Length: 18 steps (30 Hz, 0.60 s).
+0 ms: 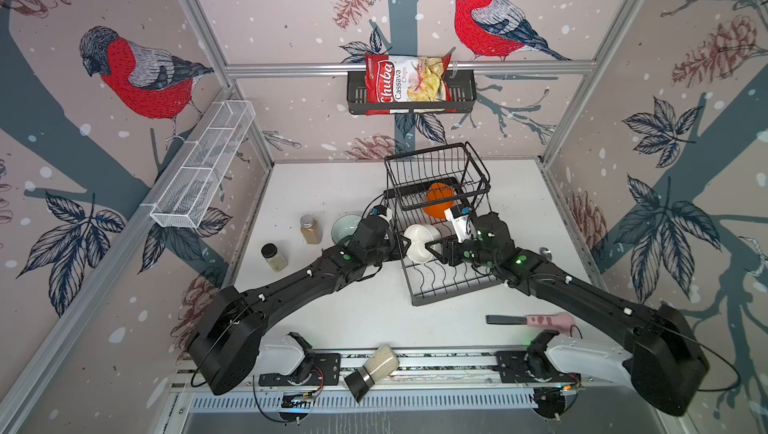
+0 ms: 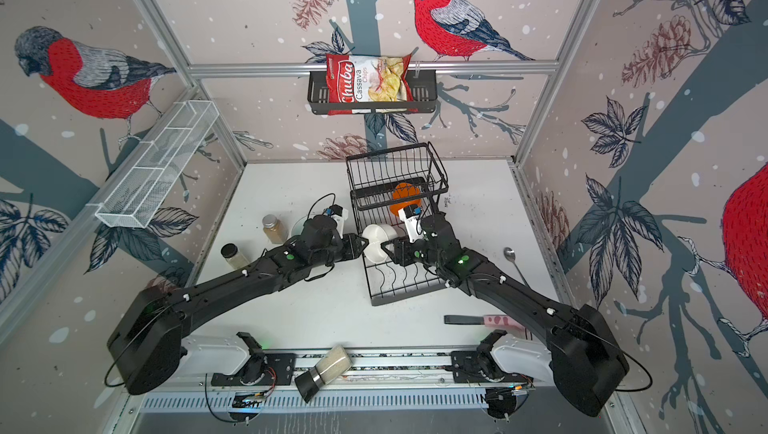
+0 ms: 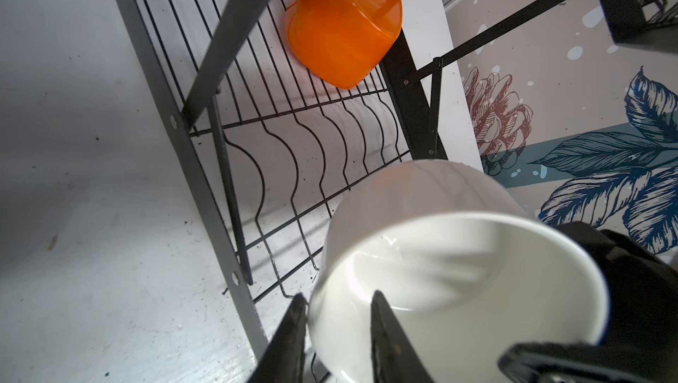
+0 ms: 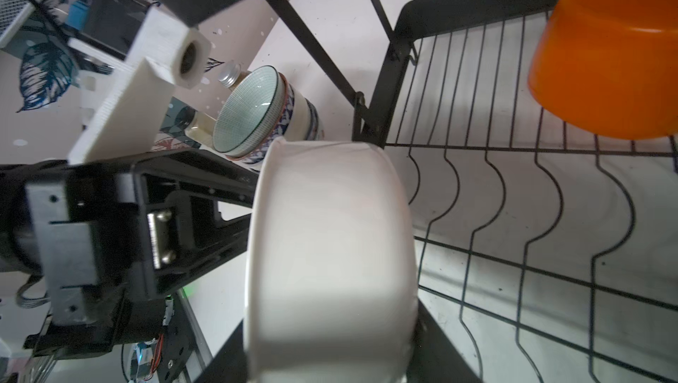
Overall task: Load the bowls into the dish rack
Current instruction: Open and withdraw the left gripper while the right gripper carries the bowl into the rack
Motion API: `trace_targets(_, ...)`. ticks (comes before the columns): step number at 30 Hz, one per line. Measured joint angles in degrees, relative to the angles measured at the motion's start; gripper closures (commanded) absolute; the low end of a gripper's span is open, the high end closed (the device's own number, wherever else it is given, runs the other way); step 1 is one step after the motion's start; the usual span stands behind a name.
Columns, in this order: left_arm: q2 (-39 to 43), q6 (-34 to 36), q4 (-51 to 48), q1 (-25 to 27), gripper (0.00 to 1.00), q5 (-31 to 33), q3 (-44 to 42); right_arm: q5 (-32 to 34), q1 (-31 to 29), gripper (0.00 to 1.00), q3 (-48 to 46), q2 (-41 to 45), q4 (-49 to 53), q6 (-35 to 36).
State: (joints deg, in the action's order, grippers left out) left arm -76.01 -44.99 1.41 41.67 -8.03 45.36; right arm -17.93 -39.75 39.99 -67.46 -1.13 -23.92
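Progress early, by the look of it. Loaded so far: one bright orange plastic bowl (image 1: 438, 203), tipped on its side on the lower tier of the large black wire dish rack (image 1: 453, 288), under the raised basket. In transit: a plain white round bowl (image 1: 419, 245), on its side over the wavy slotted dividers at the near end of the rack, between both arms; cannot tell whether touching the wires. Not yet loaded: a nested stack of small bowls (image 4: 253, 113) on the white worktop (image 1: 332, 311) just beside the rack, pale teal-glazed one on top, blue and orange-red patterned ones beneath; cannot tell the exact count. Most of the job ahead, in all likelihood.

Left hand (image 3: 337, 295): fingers (image 3: 385, 330) apart, straddling the white bowl's rim, one outside the wall, one inside, with slack rather than a pinch. Right hand (image 1: 439, 250): closed across the same bowl from the opposite side, apparently carrying it. Judged a handover or a joint placement into a slot.
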Motion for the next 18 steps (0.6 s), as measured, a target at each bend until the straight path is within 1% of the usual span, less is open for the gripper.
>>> trace_targets(3, 0.15, 0.09, 0.72, 0.00, 0.56, -0.22, 0.31, 1.36, -0.02, 0.62, 0.31, -0.02, 0.87, 0.50)
trace_targets(6, 0.59, 0.26, 0.94, 0.00, 0.50, -0.37, 0.37, 2.71, -0.02, 0.62, 0.61, -0.11, 1.66, 1.53)
trace_targets(13, 2.89, 0.44, 0.85, 0.02, 0.48, 0.72, 0.28, 7.04, -0.87, 0.62, 1.40, -1.31, 3.02, 4.44)
trace_targets(18, 6.32, 0.63, -0.72, 0.02, 0.44, 2.64, -0.50, 12.63, -3.30, 0.61, 2.80, -2.49, 3.58, 7.63)
